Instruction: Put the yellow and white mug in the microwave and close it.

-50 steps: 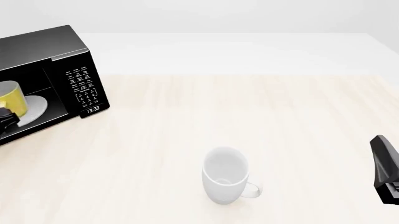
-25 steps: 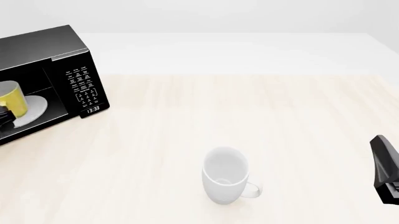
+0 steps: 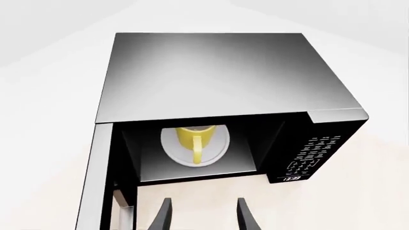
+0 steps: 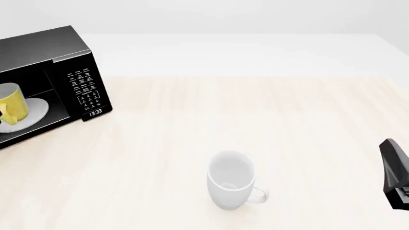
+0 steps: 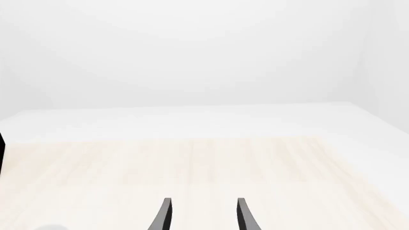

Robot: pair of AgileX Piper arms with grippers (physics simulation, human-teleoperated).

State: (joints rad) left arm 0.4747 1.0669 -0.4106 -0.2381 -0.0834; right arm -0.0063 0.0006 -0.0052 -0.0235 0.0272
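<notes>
**Mug loaded, door open**

Since the yellow and white mug (image 3: 193, 140) sits on the white plate (image 3: 172, 143) inside the microwave (image 3: 211, 72), ahead of the empty left gripper (image 3: 203, 216), fingers apart, only closing remains. Next, seemingly: swing the door (image 3: 96, 182), beside that gripper, shut. Right gripper (image 5: 203, 215): parted, idle.

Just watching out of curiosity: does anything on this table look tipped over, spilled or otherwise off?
Nothing stands out. The yellow and white mug sits upright on the round plate inside the microwave, whose door hangs open; the white mug stands upright.
</notes>
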